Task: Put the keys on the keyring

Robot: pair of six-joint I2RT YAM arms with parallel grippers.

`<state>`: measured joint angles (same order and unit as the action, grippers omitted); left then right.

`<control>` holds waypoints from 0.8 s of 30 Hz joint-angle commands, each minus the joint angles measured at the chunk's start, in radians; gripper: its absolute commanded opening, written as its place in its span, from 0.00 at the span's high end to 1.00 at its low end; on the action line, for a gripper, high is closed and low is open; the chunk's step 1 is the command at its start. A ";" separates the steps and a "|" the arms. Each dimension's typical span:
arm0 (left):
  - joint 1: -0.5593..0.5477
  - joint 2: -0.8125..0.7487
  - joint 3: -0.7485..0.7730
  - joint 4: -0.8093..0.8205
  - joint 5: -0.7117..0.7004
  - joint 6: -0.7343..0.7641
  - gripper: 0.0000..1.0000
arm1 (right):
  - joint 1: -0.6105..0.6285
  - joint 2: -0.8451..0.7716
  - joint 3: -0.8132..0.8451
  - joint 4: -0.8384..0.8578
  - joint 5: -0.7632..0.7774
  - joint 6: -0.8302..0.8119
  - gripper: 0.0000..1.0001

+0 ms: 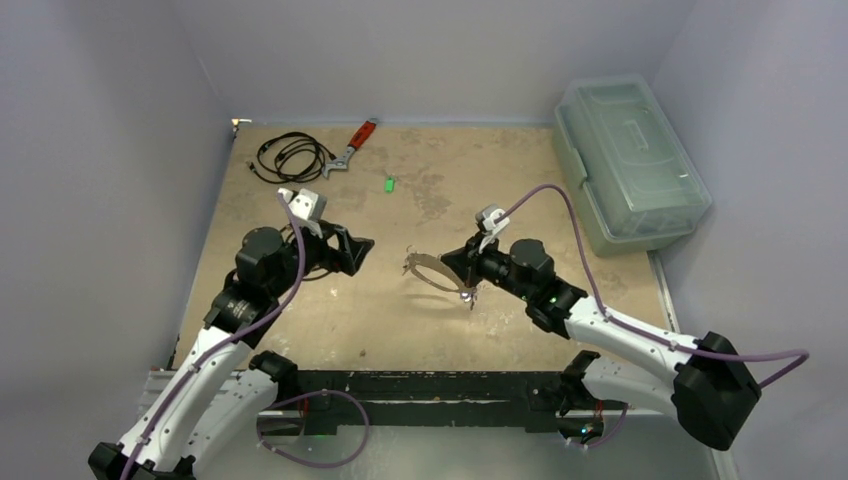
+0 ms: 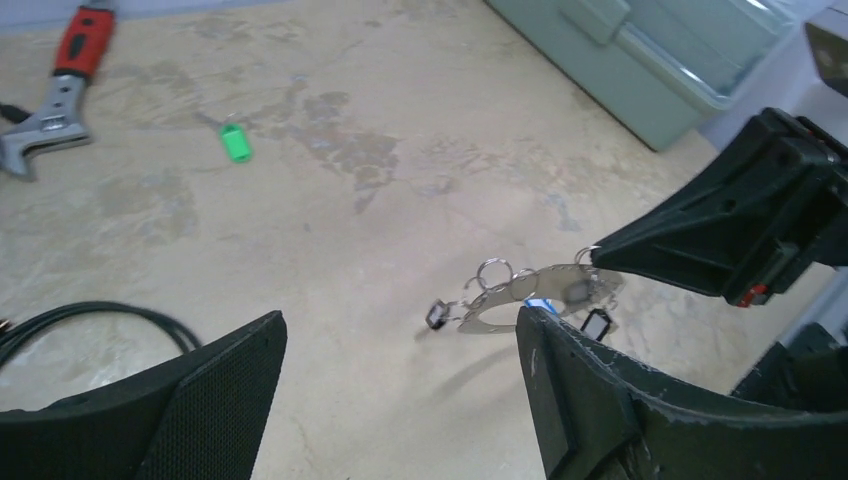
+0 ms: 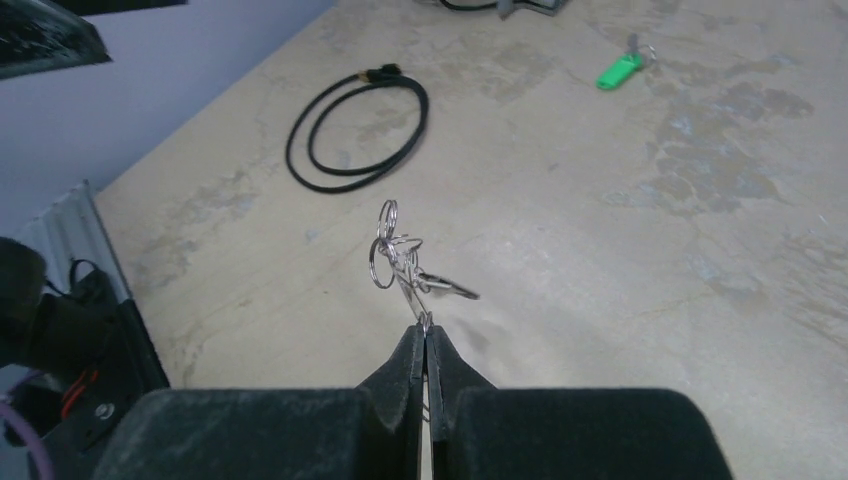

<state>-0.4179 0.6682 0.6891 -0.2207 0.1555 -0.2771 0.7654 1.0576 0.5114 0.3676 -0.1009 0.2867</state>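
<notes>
Base rail, right end effector pinching keyring, left end effector wide, empty, stained table, lilac walls

Pale lilac walls enclose a stained tan tabletop.

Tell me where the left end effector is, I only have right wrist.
Observer: In the top view the left end effector is open and empty. It sits left of the keyring, not touching it.
Operator: Any keys on the ring? It's edge-on for me.
Observer: The left wrist view shows a dark tag and a blue tag hanging at the ring.
</notes>
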 commanded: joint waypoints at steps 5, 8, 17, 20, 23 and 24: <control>0.007 -0.064 -0.057 0.222 0.334 -0.046 0.24 | 0.005 -0.094 -0.050 0.242 -0.212 0.008 1.00; 0.006 -0.070 -0.065 0.264 0.384 -0.059 0.27 | 0.005 -0.103 -0.052 0.261 -0.263 -0.002 1.00; 0.005 -0.038 -0.066 0.268 0.426 -0.063 0.39 | 0.004 -0.124 -0.040 0.314 -0.388 -0.026 1.00; 0.005 -0.026 -0.075 0.291 0.462 -0.077 0.44 | 0.004 -0.134 -0.031 0.340 -0.418 -0.022 1.00; 0.003 -0.025 -0.088 0.321 0.493 -0.092 0.46 | 0.005 -0.140 -0.018 0.366 -0.454 -0.013 1.00; 0.001 -0.025 -0.090 0.327 0.501 -0.095 0.48 | 0.004 -0.139 -0.012 0.373 -0.465 -0.010 1.00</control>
<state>-0.4183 0.6464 0.6132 0.0299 0.5900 -0.3424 0.7658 0.9432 0.4587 0.6243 -0.4915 0.2787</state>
